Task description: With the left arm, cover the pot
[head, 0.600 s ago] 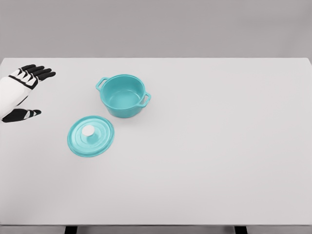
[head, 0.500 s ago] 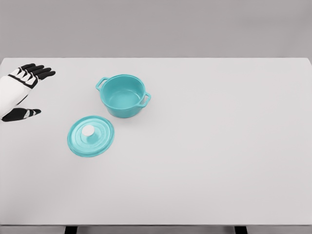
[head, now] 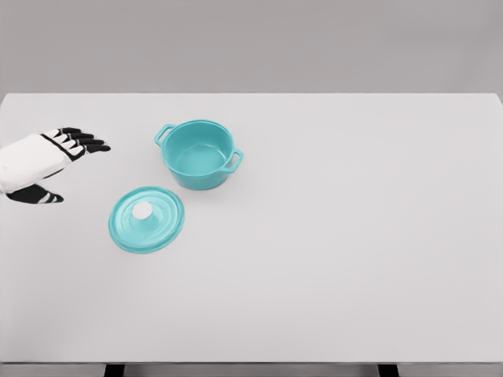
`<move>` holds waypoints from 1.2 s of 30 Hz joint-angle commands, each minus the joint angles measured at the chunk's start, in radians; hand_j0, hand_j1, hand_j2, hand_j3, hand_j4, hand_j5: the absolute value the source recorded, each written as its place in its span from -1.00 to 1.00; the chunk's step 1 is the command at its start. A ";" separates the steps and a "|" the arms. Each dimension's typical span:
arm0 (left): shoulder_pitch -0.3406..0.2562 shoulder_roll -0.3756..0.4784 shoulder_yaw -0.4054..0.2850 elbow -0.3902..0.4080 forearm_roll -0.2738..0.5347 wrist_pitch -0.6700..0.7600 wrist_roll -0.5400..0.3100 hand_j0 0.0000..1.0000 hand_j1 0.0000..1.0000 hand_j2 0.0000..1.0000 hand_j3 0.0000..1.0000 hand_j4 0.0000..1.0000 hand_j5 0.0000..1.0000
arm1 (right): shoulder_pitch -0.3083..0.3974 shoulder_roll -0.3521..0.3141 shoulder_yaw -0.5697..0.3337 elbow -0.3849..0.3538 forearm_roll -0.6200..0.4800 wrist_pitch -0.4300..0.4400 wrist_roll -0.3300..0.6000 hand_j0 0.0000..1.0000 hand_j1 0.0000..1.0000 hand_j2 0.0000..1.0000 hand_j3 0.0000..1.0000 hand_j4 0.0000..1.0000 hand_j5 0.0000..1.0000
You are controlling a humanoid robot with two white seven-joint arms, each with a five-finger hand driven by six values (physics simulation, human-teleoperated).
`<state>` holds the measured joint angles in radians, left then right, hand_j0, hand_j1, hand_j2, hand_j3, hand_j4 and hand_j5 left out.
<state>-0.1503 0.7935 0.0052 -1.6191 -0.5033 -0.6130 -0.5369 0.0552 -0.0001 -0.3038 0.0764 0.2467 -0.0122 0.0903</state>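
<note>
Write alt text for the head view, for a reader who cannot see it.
A teal pot stands open on a white table, its lid lying flat in front-left of it. The left robot hand, fingers spread, hovers left of both, holding nothing.

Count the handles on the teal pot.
2. One handle sits on the pot's far-left rim, the other handle on its near-right rim. None looks hidden; the lid lies apart on the table.

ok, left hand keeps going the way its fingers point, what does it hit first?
Probably the pot: the left hand points right, roughly at its near handle. The lid lies below that line. Hand height unclear.
</note>
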 commanded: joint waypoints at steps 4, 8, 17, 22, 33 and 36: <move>0.000 0.079 -0.100 -0.036 0.066 0.002 -0.041 0.60 0.60 0.60 0.60 0.60 0.60 | 0.000 0.000 0.000 0.000 0.000 0.000 0.000 1.00 1.00 1.00 1.00 1.00 1.00; -0.002 0.081 -0.123 -0.062 0.058 0.002 -0.038 0.45 0.45 0.45 0.45 0.45 0.45 | 0.000 0.000 0.000 0.000 0.000 0.000 0.000 1.00 1.00 1.00 1.00 1.00 1.00; -0.018 0.050 -0.160 -0.076 0.032 0.002 -0.038 0.47 0.47 0.47 0.47 0.47 0.47 | 0.000 0.000 0.000 0.000 0.000 0.000 0.000 1.00 1.00 1.00 1.00 1.00 1.00; -0.021 0.007 -0.182 -0.077 0.020 0.002 -0.038 0.47 0.47 0.47 0.47 0.47 0.47 | 0.000 0.000 0.000 0.000 0.000 0.000 0.000 1.00 1.00 1.00 1.00 1.00 1.00; -0.031 -0.043 -0.188 -0.076 -0.018 0.002 -0.038 0.48 0.48 0.48 0.48 0.48 0.48 | 0.000 0.000 0.000 0.000 0.000 0.000 0.000 1.00 1.00 1.00 1.00 1.00 1.00; -0.032 -0.063 -0.189 -0.073 -0.047 0.002 -0.038 0.48 0.48 0.48 0.48 0.48 0.48 | 0.000 0.000 0.000 0.000 -0.001 0.000 0.000 1.00 1.00 1.00 1.00 1.00 1.00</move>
<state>-0.1825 0.7421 -0.1837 -1.6934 -0.5428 -0.6134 -0.5757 0.0552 -0.0001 -0.3038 0.0764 0.2466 -0.0122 0.0903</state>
